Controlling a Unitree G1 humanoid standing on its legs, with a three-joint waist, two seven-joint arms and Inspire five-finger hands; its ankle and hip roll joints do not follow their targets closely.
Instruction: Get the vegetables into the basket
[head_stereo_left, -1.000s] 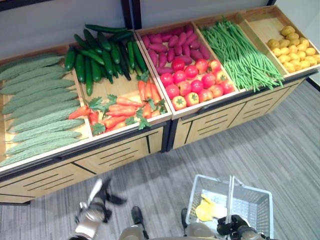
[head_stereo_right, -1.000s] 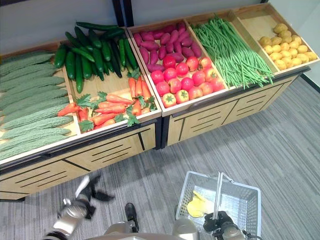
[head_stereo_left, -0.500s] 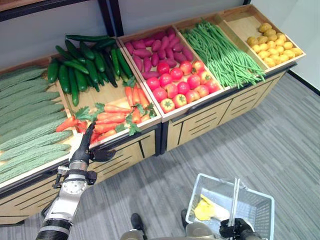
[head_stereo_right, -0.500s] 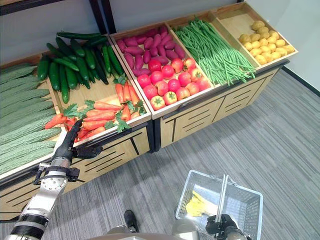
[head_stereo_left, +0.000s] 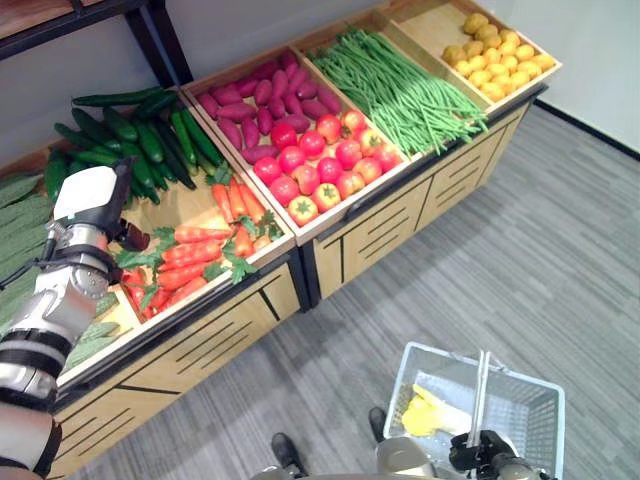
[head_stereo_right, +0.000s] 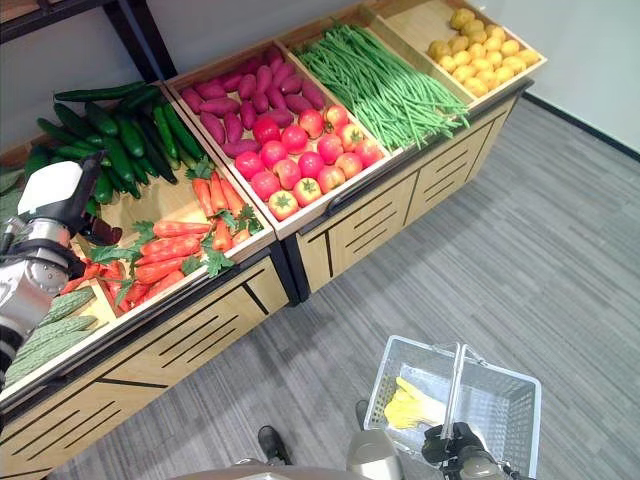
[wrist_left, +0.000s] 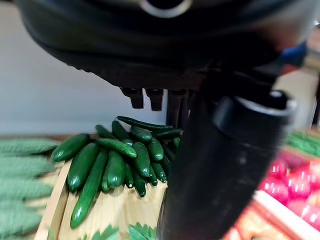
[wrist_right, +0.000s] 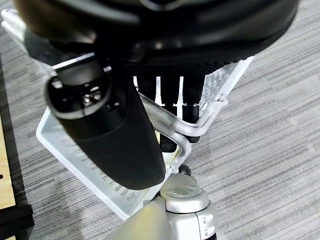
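My left hand (head_stereo_left: 90, 200) hovers over the wooden bin of carrots (head_stereo_left: 200, 250) and dark green cucumbers (head_stereo_left: 140, 140). It is open and holds nothing. In the left wrist view its fingers (wrist_left: 152, 98) point straight toward the cucumbers (wrist_left: 110, 160). The light grey plastic basket (head_stereo_left: 535, 415) hangs low over the grey floor at the lower right, with a yellow item (head_stereo_left: 422, 415) inside. My right hand (head_stereo_left: 478, 452) is shut on the basket's handle (wrist_right: 165, 125), fingers curled round the bar.
The wooden stand also carries pale bitter gourds (head_stereo_left: 15, 195) at the far left, purple sweet potatoes (head_stereo_left: 245, 95), red tomatoes (head_stereo_left: 320, 165), green beans (head_stereo_left: 400, 90) and yellow potatoes (head_stereo_left: 495, 55). Grey carpet (head_stereo_left: 520, 250) lies between the stand and the basket.
My left arm has risen from in front of the stand to above the carrot and cucumber bin. The camera has shifted, so the stand sits further left. The right hand keeps its hold on the basket handle.
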